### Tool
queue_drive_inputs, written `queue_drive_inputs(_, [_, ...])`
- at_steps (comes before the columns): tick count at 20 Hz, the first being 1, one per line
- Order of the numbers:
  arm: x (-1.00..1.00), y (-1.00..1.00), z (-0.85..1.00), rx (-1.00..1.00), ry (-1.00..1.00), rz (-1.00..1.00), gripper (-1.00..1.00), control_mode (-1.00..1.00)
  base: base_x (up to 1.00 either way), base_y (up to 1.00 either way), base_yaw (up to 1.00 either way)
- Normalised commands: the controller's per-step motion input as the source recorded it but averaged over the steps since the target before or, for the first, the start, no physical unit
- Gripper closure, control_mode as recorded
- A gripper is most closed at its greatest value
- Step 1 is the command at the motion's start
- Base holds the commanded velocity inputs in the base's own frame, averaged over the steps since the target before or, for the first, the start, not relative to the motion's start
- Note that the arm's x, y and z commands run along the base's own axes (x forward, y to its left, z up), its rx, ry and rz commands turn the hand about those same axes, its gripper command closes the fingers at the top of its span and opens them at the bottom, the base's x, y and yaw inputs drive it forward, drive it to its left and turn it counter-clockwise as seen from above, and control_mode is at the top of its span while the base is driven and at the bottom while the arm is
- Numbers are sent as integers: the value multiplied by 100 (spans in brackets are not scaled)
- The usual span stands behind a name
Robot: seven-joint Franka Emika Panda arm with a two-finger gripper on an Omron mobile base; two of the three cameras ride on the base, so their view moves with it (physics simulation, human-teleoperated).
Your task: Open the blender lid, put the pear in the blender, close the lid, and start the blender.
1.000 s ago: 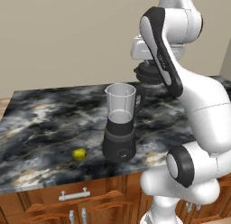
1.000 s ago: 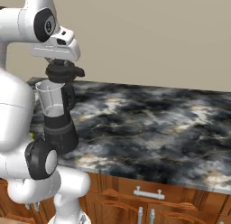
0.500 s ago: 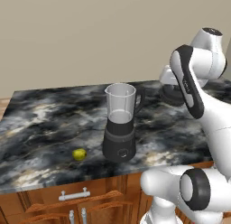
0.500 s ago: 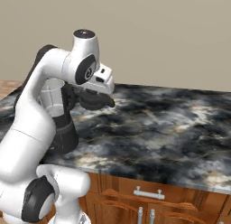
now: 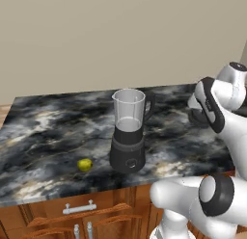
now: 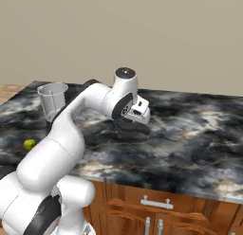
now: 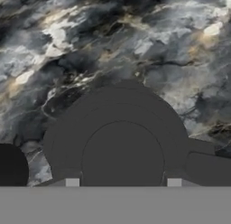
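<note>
- We see the clear tapered blender jar on its dark grey cylindrical base (image 5: 128, 137) standing near the middle of the black-and-grey marbled stone counter (image 5: 48, 132), its rim open with no cap on it.
- The small round black blender lid with a raised knob (image 7: 121, 146) is in our two-finger gripper (image 6: 133, 126), off to the blender's right and low over the counter; in the hand view the lid sits square in front of the camera with marble behind it.
- The jaws are drawn in and pinching the lid's knob, judging by the hand view; we cannot tell whether the lid's underside is touching the stone or just above it.
- The small yellow-green pear (image 5: 85, 164) lies on the counter just to the left of the blender's base, near the front edge, untouched.
- We judge the lid-removal step to be nearly finished: the lid is off and being parked aside.
- The next move calls for setting the lid flat, letting go, lifting clear, then swinging across past the jar to reach the pear without knocking the blender.
</note>
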Motion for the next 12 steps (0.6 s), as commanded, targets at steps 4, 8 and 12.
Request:
queue_drive_inputs(4, [40,-84,-94,0,21,-8,100,-100,0,0,0])
queue_drive_inputs(8, [41,-71,-78,0,26,-6,100,-100,0,0,0])
queue_drive_inputs(12, [35,-34,-63,0,20,-3,100,-100,0,0,0])
